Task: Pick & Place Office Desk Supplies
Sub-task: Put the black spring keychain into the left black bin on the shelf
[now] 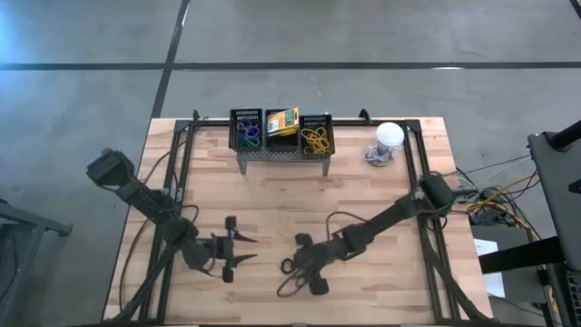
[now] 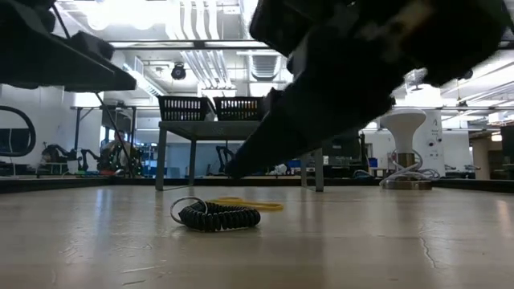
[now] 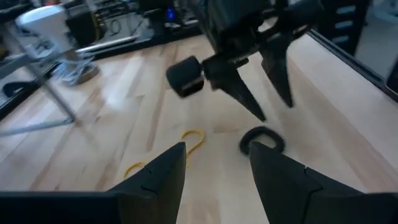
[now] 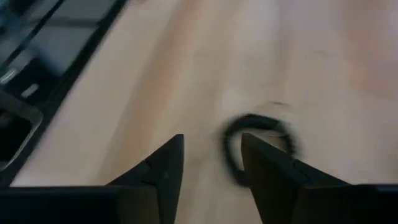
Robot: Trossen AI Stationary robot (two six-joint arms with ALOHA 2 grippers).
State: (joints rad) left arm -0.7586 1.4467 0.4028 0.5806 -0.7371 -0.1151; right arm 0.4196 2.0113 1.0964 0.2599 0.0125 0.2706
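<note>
Coil loop [image 2: 218, 216] | flat on table, long axis seemingly sideways | untouched

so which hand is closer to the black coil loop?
Right hand: it hangs open just above the black coil loop. Left hand is moving, open, farther off, across the thin yellow band.

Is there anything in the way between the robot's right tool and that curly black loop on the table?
Nothing visible. The right tool hangs just above the black loop, its fingers apart and pointing down at it, with only bare table between. A thin yellow band lies beside the loop, not in the path.
</note>
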